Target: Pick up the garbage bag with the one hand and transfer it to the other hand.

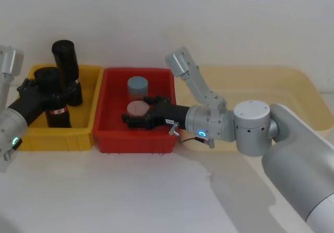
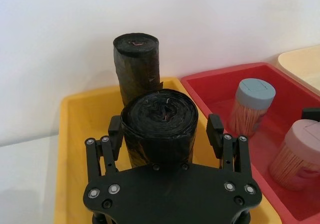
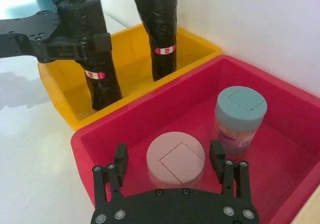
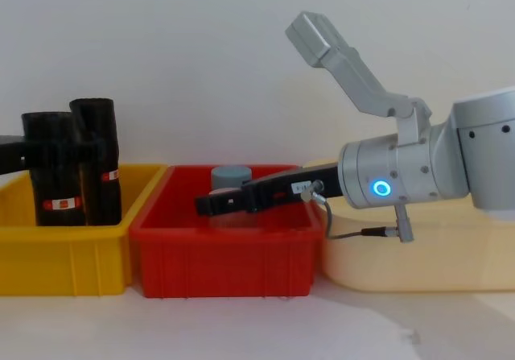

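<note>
Two garbage bag rolls stand upright in the yellow bin (image 1: 62, 139). The nearer garbage bag (image 1: 56, 108) (image 2: 160, 119) (image 3: 97, 78) (image 4: 52, 175) is black with a red-and-white band. My left gripper (image 1: 54, 89) (image 2: 165, 129) (image 4: 60, 146), on the green-ringed arm, is open with a finger on each side of its upper part and a slim gap on one side. The farther roll (image 1: 65, 61) (image 3: 159, 23) stands free behind it. My right gripper (image 1: 136, 111) (image 3: 168, 156) (image 4: 205, 204), blue-ringed, is open in the red bin (image 1: 135, 142), straddling a pink cylinder (image 3: 175, 159).
A blue-grey cylinder (image 1: 138, 85) (image 3: 241, 111) stands at the back of the red bin, past the pink one. A cream tray (image 1: 297, 87) (image 4: 402, 263) lies to the right, under the right arm. White table stretches in front of the bins; a wall is close behind.
</note>
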Motion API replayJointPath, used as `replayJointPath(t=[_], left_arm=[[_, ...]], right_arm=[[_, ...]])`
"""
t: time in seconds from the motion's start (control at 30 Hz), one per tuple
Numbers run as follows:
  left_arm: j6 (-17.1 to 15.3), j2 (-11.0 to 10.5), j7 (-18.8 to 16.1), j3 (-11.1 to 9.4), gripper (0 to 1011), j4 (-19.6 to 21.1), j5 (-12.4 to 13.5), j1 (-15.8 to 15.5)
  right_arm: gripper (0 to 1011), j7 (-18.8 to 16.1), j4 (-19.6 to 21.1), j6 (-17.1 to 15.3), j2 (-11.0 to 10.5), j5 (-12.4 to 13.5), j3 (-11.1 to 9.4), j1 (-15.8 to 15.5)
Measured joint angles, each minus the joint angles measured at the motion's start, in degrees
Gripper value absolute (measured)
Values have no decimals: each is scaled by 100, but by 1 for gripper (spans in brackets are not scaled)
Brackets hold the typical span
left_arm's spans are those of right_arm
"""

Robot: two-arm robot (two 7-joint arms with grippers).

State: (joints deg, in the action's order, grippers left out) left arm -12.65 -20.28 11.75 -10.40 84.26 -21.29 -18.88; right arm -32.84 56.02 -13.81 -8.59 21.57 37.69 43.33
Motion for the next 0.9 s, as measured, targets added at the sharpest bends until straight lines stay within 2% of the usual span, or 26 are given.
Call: replayJointPath(t=[0.63, 0.9], left_arm=[[0, 0, 0, 0, 1001, 0, 0, 0], [0, 0, 0, 0, 1002, 1, 0, 0]], right_arm=[[993, -78, -146, 108, 61, -133, 6, 78], [802, -94, -168, 123, 69, -158, 8, 90]])
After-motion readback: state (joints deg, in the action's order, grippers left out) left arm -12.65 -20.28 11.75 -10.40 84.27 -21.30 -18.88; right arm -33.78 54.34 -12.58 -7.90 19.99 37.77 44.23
